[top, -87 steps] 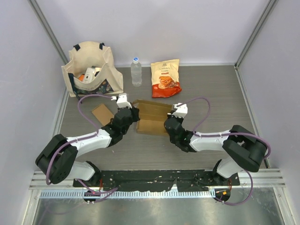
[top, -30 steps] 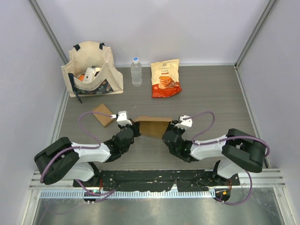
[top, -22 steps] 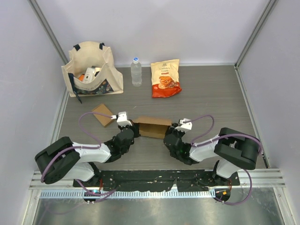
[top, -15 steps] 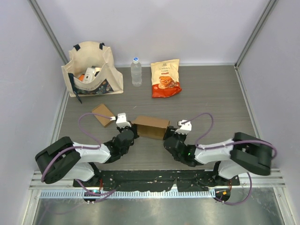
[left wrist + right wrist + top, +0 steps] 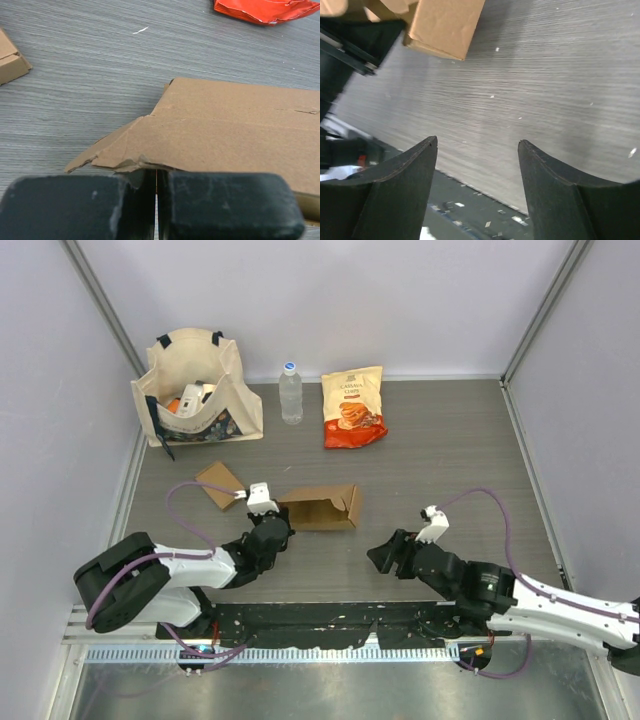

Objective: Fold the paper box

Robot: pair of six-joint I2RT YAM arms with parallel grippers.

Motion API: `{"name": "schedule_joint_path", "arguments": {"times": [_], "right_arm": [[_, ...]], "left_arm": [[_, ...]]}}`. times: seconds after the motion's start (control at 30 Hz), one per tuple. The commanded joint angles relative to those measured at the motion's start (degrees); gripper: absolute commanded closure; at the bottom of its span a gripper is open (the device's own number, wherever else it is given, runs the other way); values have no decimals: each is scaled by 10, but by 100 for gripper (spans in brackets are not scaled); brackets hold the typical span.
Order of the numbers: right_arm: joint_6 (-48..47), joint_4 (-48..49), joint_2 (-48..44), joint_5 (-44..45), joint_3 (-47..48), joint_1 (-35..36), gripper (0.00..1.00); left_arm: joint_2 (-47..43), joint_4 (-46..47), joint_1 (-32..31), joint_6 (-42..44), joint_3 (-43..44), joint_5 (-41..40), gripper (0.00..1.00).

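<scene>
The left arm lies low across the lower left of the overhead view, bent at the elbow, with its forearm reaching up and right toward the centre. The left gripper [image 5: 270, 527] sits at the left end of the paper box [image 5: 320, 507]. In the left wrist view its fingers [image 5: 220, 200] are pressed tight together, and the ragged edge of the box's near flap is caught in the seam between them.

The right arm runs along the lower right of the overhead frame, its forearm pointing left and slightly up. The right gripper [image 5: 384, 558] is below and to the right of the box, well apart from it. Its fingers [image 5: 400, 170] are spread wide with only bare table [image 5: 450, 460] showing between them — it has hold of nothing. A corner of the box shows in the upper left of that wrist view.

A cream tote bag [image 5: 195, 385] stands at the upper left with its mouth open. It holds a jumble of items, among them something orange and something white; they are too small to name.

The box lies on the table just left of centre. Its long axis runs left to right across the frame, and a flap stands open at its right end.

A clear water bottle [image 5: 291, 392] stands upright near the top centre — an orange snack bag [image 5: 353, 406] lies flat just to its right. A small flat cardboard piece [image 5: 218, 485] rests near the left gripper, to its upper left.
</scene>
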Motion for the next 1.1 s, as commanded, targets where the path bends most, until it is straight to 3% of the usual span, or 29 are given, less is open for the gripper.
{"name": "schedule_joint_path", "arguments": {"times": [0.0,0.17,0.2,0.27,0.4,0.6,0.77,0.9,1.07], "right_arm": [[127,-30,-66,4,58,1,27],[277,-25,-21,80,143,0,20],[296,-22,-5,86,155,0,14],[319,-12,9,106,190,1,14],[362,0,60,91,237,-6,16],[481,61,144,28,228,-19,23],[498,63,226,18,260,-27,23],[538,59,240,51,245,-43,24],[562,86,274,26,226,-76,32]], "left_arm": [[4,-60,-5,2,9,-39,100],[1,-88,-16,15,29,-56,100],[3,-88,-17,16,29,-62,100],[8,-89,-22,16,30,-70,100],[24,-95,-32,8,38,-83,100],[53,-120,-56,6,65,-120,100],[66,-126,-74,6,77,-141,100],[74,-135,-88,6,87,-157,100],[87,-142,-99,5,96,-172,100]]}}
